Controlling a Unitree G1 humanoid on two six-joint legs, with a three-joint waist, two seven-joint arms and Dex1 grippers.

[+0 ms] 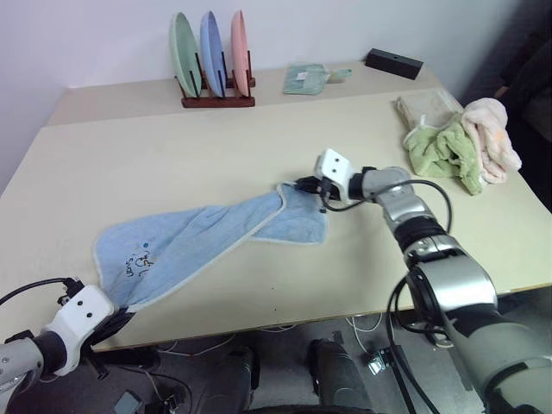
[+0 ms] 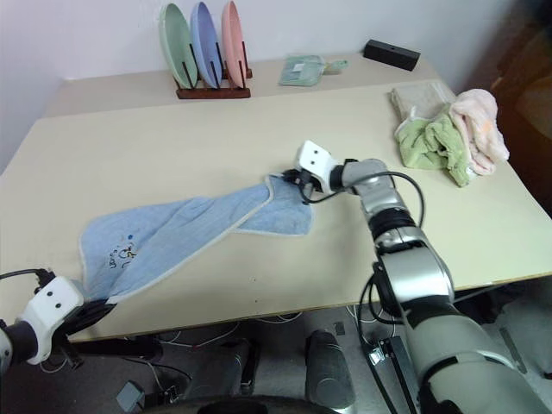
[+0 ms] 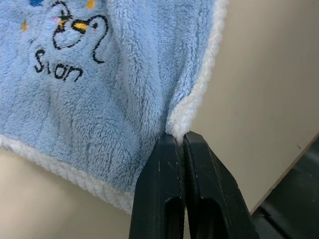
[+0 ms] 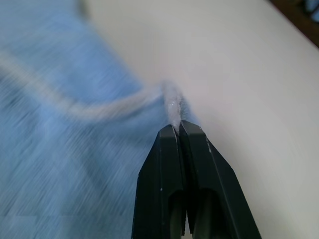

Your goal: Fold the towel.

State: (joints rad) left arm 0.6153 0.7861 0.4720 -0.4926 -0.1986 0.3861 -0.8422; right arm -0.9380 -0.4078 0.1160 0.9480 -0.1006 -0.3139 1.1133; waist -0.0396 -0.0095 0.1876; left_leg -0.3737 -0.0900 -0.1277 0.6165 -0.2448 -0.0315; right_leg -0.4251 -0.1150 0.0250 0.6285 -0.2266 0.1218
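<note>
- Your light blue towel point(image 1: 207, 237) lies stretched across the cream table point(image 1: 172, 155), running diagonally from the near left edge toward the middle, twisted partway so one flap folds over itself near the right end.
- Your left gripper point(image 3: 182, 142) is clamped on the towel's whitish hemmed edge point(image 3: 199, 84) at the corner by the table's near left edge; the two black fingers point(image 3: 159, 179) sit pressed together with the hem pinched between their tips.
- The printed mark point(image 3: 67, 37), a small dark cartoon outline with lettering under it, sits just beside that pinched corner on the towel's face.
- Your right gripper point(image 4: 178, 127) is closed on the opposite end of the towel, fingers together with a bit of the white hem caught at the tips; in the head views it point(image 1: 302, 184) holds that corner just above the table near the middle.
- Off to the far right you have a lime-green towel point(image 1: 444, 151) bunched against a pale pink towel point(image 1: 492, 134), both well apart from the blue one.
- At the back of the table stands a wooden rack point(image 1: 217, 99) with three plates upright: green point(image 1: 184, 53), blue point(image 1: 210, 52), pink point(image 1: 239, 50).
- Near it lie a small pale green packet point(image 1: 306, 79) and a black box point(image 1: 393, 62).
</note>
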